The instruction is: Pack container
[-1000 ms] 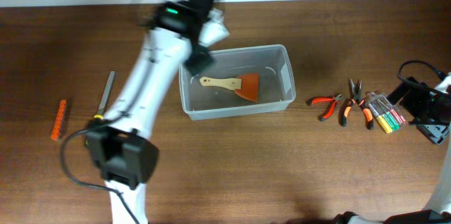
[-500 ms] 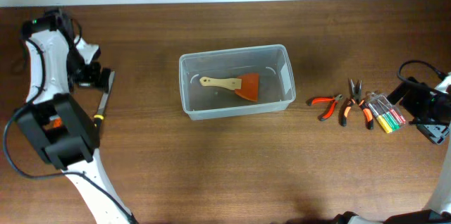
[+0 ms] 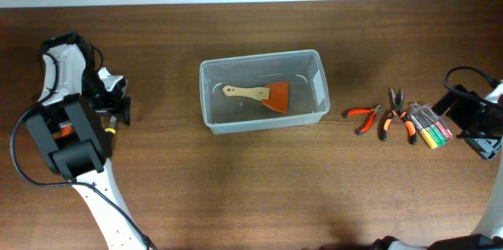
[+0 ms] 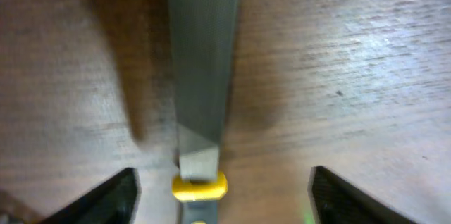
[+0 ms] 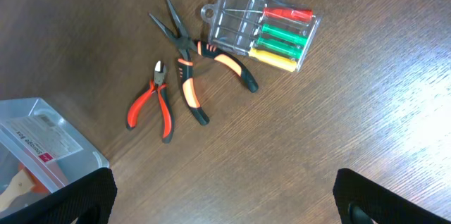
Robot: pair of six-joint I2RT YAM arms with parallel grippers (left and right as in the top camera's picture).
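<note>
Left gripper (image 4: 222, 196) straddles file (image 4: 202, 55) (jaws wide).

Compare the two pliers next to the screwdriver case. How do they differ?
Handles: the cutters have red grips; the long-nose pliers have orange and black ones.
Jaws: the cutters' are short and stubby; the long-nose pliers' are long, thin and spread apart.
Size: the cutters are smaller than the long-nose pliers.
Both lie flat on the table, side by side, handles splayed.

grey file (image 4: 203, 55), yellow collar (image 4: 199, 187), gripper (image 4: 224, 194) spread wide
</note>
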